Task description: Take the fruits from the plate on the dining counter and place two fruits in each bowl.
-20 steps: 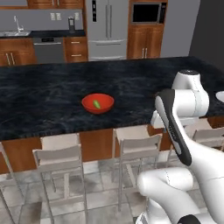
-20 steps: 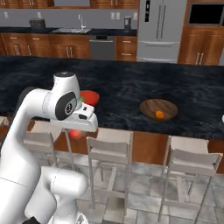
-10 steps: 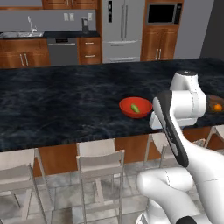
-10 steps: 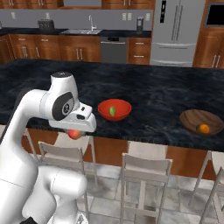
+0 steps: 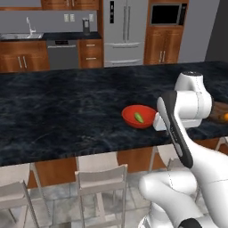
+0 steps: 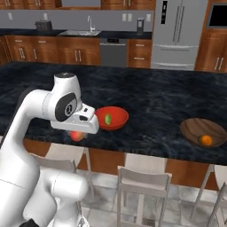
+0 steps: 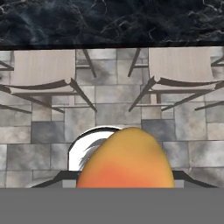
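My gripper is shut on the red-orange fruit, which hangs just off the near edge of the dining counter, above the stools. Close up in the hand view, that fruit sits between the fingertips. The red bowl stands right of the hand with the green oblong fruit in it. Further right, the wooden bowl holds the orange ball. The left base view has the red bowl beside the arm and the wooden bowl at the right edge. The plate is out of view.
Pale stools line the near side of the counter over a grey tiled floor. Behind the counter run wooden cabinets, a sink and a steel fridge.
The base has driven left along the counter, so both bowls have slid right in the base views. The hand still holds the red-orange fruit in the same pose.
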You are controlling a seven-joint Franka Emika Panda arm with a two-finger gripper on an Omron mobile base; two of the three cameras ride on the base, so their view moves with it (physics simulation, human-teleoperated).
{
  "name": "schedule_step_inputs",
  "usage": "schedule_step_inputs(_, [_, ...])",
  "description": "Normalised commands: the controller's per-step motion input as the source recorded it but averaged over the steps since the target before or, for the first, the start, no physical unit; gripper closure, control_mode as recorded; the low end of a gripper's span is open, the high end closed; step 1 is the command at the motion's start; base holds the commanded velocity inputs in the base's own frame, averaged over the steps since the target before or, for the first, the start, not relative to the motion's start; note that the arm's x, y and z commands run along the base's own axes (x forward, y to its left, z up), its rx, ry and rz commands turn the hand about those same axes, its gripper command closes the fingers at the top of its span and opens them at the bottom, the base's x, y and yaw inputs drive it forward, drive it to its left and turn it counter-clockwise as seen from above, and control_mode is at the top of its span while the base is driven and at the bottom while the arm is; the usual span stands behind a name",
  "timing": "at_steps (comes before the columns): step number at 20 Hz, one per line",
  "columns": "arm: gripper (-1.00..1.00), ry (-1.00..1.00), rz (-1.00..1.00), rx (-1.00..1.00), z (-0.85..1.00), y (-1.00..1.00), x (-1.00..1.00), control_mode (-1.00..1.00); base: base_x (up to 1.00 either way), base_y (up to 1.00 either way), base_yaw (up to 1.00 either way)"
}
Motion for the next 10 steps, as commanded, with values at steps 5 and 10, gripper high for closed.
schedule_step_inputs(5, [1.0, 0.0, 0.0, 0.0, 0.0, 0.0, 0.0, 1.0, 0.46, -0.19, 0.0])
schedule_step_inputs(10, [1.0, 0.0, 0.0, 0.0, 0.0, 0.0, 0.0, 1.0, 0.58, -0.08, 0.0])
